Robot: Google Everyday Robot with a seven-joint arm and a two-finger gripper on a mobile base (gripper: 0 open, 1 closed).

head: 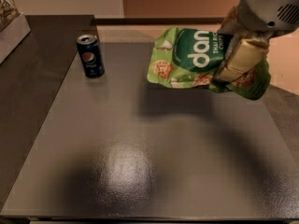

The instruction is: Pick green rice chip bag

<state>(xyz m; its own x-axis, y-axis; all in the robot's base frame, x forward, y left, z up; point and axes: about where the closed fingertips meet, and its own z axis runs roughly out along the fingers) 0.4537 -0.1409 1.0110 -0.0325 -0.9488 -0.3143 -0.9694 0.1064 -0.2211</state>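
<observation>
The green rice chip bag (189, 59) is a crinkly light-green pouch with a dark green circle, white letters and rice chip pictures. It hangs in the air at the upper right, well above the dark table (140, 139), and throws a shadow on it. My gripper (238, 57) is shut on the bag's right part, with a cream-coloured finger (243, 59) pressed across its front. The grey arm housing (271, 6) rises above it at the top right corner.
A dark blue Pepsi can (90, 56) stands upright at the table's back left. A light shelf or box edge (11, 31) shows at the far left. The table's front edge runs along the bottom.
</observation>
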